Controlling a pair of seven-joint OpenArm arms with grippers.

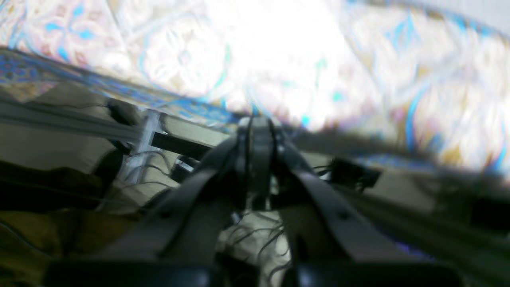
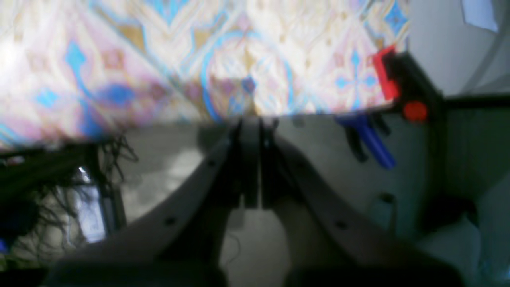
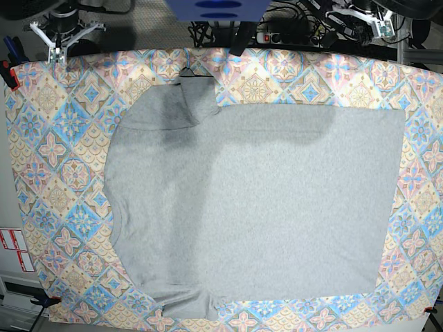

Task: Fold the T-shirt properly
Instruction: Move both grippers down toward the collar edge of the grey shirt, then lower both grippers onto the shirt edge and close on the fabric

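The grey T-shirt [image 3: 256, 200] lies spread flat, plain side up, on the patterned tablecloth [image 3: 62, 173]. Its collar end points left and its hem right. One sleeve [image 3: 194, 93] reaches toward the far edge, the other [image 3: 187, 301] toward the near edge. Both arms sit back beyond the far edge, off the shirt. My right gripper [image 3: 57, 50] is at the far left corner, shut and empty [image 2: 251, 123]. My left gripper [image 3: 377, 24] is at the far right, also shut with nothing in it [image 1: 259, 123]. Only the left wrist view shows a bit of the shirt.
A red clamp [image 2: 385, 77] and a blue clamp [image 2: 370, 139] grip the cloth's edge near my right gripper. Red-and-white labels sit at the left edge [image 3: 8, 72], and a mostly black clamp at the near left corner [image 3: 48, 301]. Cables and a power strip [image 3: 291, 31] lie behind the table.
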